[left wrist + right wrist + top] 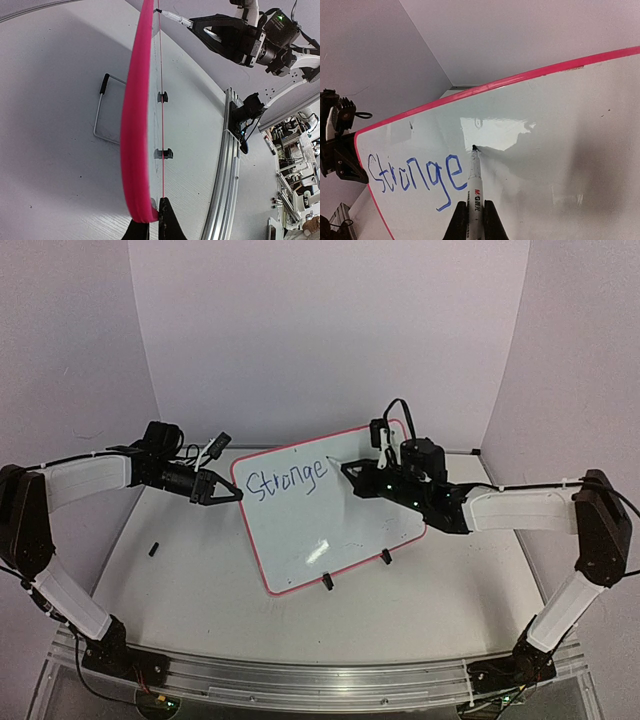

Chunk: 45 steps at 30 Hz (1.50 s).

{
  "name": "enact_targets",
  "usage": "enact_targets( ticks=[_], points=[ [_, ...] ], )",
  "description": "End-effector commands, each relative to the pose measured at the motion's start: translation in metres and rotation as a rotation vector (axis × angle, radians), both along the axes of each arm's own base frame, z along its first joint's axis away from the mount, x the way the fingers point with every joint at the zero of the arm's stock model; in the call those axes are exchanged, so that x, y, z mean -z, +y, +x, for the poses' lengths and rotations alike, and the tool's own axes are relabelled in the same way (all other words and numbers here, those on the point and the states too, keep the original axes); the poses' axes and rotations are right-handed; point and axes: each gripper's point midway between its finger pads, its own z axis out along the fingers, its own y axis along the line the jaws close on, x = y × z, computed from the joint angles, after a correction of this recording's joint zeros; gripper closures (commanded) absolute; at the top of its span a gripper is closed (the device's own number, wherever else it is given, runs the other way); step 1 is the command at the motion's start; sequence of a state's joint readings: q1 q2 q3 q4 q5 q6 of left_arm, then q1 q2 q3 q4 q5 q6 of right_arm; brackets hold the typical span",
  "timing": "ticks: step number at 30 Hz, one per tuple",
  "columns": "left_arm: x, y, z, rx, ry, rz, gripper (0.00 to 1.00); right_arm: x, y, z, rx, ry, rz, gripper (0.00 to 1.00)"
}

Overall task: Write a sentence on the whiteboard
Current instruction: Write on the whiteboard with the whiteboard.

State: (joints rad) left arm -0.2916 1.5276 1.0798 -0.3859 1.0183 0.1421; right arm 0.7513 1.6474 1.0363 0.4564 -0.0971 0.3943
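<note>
we see the right tool closed on a marker | tip touching the whiteboard, just right of the blue lettering "Stronge" | left tool pinching the whiteboard's left edge | whiteboard tilted on the tabletop

glossy whiteboard, ribbed metal rail

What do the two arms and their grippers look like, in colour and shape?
Both the left arm and right arm have white rounded links joined by black joints. The left gripper and right gripper are black, with tapering pointed fingers. A black cable loops above the right wrist, where small green lights glow.
</note>
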Motion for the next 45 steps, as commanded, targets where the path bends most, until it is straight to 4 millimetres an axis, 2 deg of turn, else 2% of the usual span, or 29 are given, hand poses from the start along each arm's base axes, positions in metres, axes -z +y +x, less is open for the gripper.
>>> enact_targets(
  ticks=[1,6,11,25,35,45],
  points=[
    [-0.013,-0.003,0.013,0.012,-0.123,0.01,1.0,-0.002,-0.007,-0.003,0.018,-0.003,0.016,1.0],
    [-0.012,-0.003,0.013,0.012,-0.122,0.009,1.0,0.019,-0.012,-0.012,0.009,0.053,0.008,1.0],
    [-0.012,-0.003,0.013,0.012,-0.122,0.008,1.0,0.028,-0.018,-0.018,0.015,0.076,0.012,1.0],
    [-0.013,-0.003,0.013,0.013,-0.123,0.006,1.0,-0.005,0.001,-0.002,-0.011,-0.007,0.06,1.0],
    [-0.013,-0.003,0.013,0.012,-0.122,0.007,1.0,-0.001,0.001,0.004,0.014,-0.003,0.044,1.0],
    [-0.012,-0.003,0.013,0.013,-0.119,0.007,1.0,0.002,-0.017,0.007,0.099,-0.002,0.03,1.0]
  ],
)
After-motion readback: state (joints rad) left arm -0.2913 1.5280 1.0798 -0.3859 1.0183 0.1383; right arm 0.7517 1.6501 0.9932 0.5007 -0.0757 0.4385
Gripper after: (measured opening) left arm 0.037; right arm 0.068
